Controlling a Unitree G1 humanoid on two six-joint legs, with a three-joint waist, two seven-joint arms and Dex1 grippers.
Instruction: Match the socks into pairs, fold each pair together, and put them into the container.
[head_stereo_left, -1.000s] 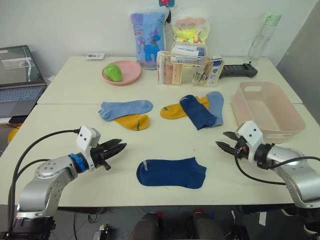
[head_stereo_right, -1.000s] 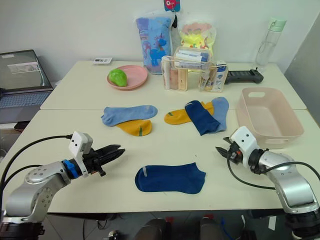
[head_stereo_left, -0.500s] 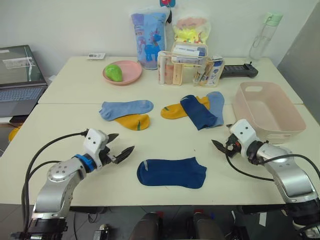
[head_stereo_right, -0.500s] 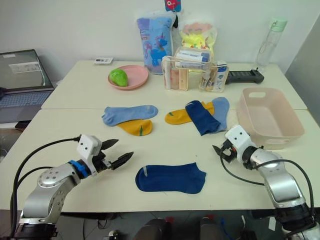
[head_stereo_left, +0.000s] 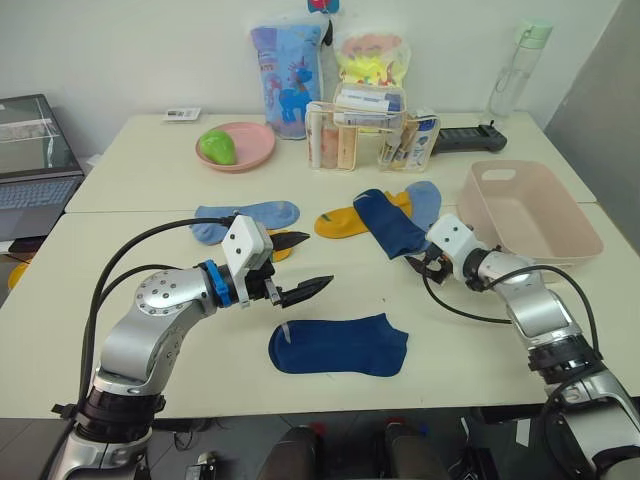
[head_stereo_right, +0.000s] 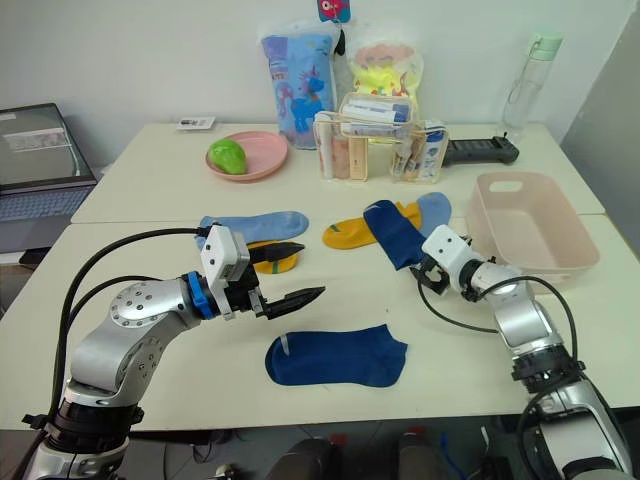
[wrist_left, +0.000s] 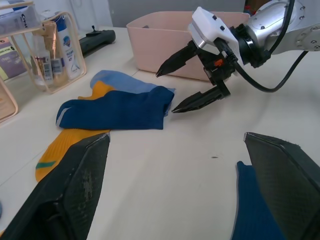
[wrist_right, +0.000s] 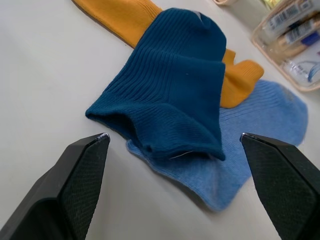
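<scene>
Both arms have reached further in over the table.
Right gripper (wrist_left: 187, 82), jaws spread, nears a ribbed navy sock (wrist_right: 172, 90); left gripper (head_stereo_left: 295, 265) also spread.

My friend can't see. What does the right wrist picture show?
A navy sock lies on top of a yellow sock and a light blue sock on a pale table, between two open black fingers.

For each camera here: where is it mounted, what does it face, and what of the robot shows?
Head pair: look down over the table; both arms show.
Left wrist: looks past its own open fingers at the right gripper, which is open by the stacked navy sock.
Right wrist: faces that sock between its own open fingers.
Shared: the navy sock lying on a yellow sock and a light blue sock.
</scene>
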